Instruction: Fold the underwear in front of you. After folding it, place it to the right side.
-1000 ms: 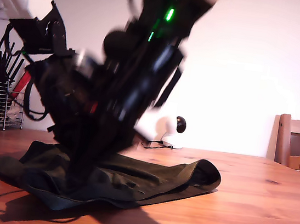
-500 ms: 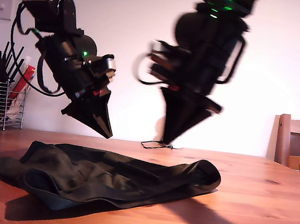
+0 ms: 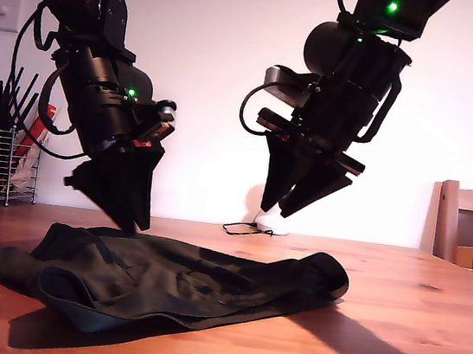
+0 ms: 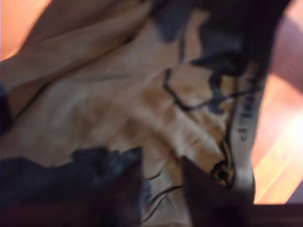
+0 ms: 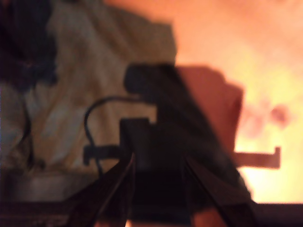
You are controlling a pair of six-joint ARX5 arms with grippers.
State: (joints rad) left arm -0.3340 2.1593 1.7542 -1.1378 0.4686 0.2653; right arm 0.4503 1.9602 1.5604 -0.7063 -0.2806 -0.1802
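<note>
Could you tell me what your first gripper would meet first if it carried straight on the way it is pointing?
Most likely the underwear: it fills the view just beyond my first gripper, whose jaws stand slightly apart with nothing between them. The picture is blurred, so depth is uncertain.

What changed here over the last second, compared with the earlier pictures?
Both arms rose off the underwear with nothing in their jaws. My first gripper then dipped back toward the cloth at the exterior view's left, while my second gripper stayed higher, jaws open. The underwear lies on the table as before.
</note>
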